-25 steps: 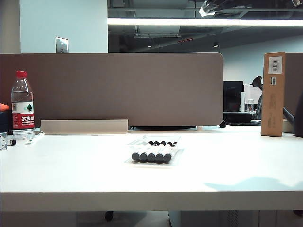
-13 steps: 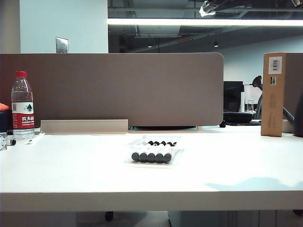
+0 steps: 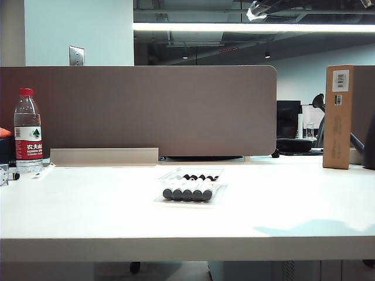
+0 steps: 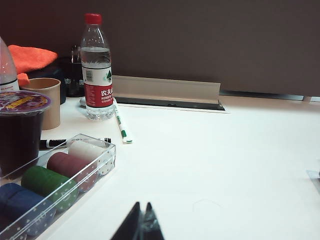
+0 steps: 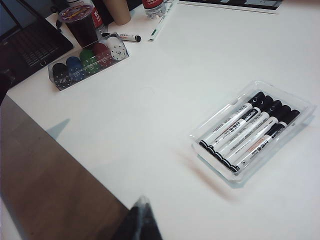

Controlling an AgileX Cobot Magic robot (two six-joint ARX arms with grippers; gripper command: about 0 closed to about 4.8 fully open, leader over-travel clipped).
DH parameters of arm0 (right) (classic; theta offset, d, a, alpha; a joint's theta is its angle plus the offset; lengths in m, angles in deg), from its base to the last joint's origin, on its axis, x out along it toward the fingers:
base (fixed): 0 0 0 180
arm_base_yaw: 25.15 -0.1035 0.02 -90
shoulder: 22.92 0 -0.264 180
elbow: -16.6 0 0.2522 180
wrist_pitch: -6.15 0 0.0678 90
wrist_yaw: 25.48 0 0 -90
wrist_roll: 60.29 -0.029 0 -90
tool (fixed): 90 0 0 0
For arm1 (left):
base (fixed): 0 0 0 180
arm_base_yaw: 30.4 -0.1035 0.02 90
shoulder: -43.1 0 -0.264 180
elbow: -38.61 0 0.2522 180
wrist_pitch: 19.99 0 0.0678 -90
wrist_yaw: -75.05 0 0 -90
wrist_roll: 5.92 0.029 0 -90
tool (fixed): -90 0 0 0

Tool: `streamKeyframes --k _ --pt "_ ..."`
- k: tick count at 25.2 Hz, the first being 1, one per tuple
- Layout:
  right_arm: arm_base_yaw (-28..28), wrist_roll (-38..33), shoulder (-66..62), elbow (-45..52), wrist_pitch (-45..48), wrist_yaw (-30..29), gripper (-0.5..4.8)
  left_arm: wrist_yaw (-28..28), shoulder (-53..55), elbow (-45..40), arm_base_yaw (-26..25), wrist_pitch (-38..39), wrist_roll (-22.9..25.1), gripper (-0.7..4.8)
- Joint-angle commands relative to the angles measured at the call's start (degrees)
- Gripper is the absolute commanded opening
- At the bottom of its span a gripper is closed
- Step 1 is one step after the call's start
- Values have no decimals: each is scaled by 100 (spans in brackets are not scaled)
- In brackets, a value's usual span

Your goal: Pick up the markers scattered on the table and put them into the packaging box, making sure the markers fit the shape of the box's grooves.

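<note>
- Exterior view puts the packaging box (image 3: 191,188) near the middle of the table (image 3: 88,216), with all five markers (image 3: 187,192) lying side by side in it, dark rounded ends toward the camera. We see no marker loose on the desk top in this view, apart from two by the water bottle.
- We judge the packing step finished: each marker appears to sit in its own channel of the grooves (image 5: 235,131), parallel and level, none riding on a neighbour.
- What is left, as we read it, is only a check and a stand-off; the next move calls for nothing more than keeping both arms off the tray so the clear plastic is not nudged.
- Right wrist view looks down on the same tray and gives what the exterior view cannot: white barrels with black print, black caps all at one end, and the clear rim around them. The right gripper (image 5: 142,220) hangs near the table's front edge, well apart from the tray, its jaws pressed together and holding nothing.
- Left wrist view does not show the tray, apart from a sliver of clear plastic at its edge that we cannot identify. The left gripper (image 4: 141,225) sits low over bare desk top, jaws closed and empty.
- That same view shows clutter beside a water bottle (image 4: 98,67), including a green-tipped pen (image 4: 120,125), barely visible from outside.
- Neither arm appears in the exterior view.
</note>
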Motion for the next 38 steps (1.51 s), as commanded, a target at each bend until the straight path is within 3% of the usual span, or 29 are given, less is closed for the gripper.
streamKeyframes --k 1,7,11,22,32,38 --pt "101 188 190 -28 90 341 -5 22 0 26 -4 -68 22 -5" --pt "610 188 1099 -24 -308 358 -5 22 0 26 -4 -66 22 -5" --pt "1753 190 2107 -24 -916 870 -5 20 0 26 -7 -63 22 -5" --pt "4065 188 2706 343 -1311 896 -5 20 0 26 -7 -61 22 -5" --pt "4142 179 3206 1838 -1023 890 -5 22 0 26 -7 -57 22 -5" --pt "4140 105 3794 3215 752 264 -5 22 0 26 -7 -57 22 -5"
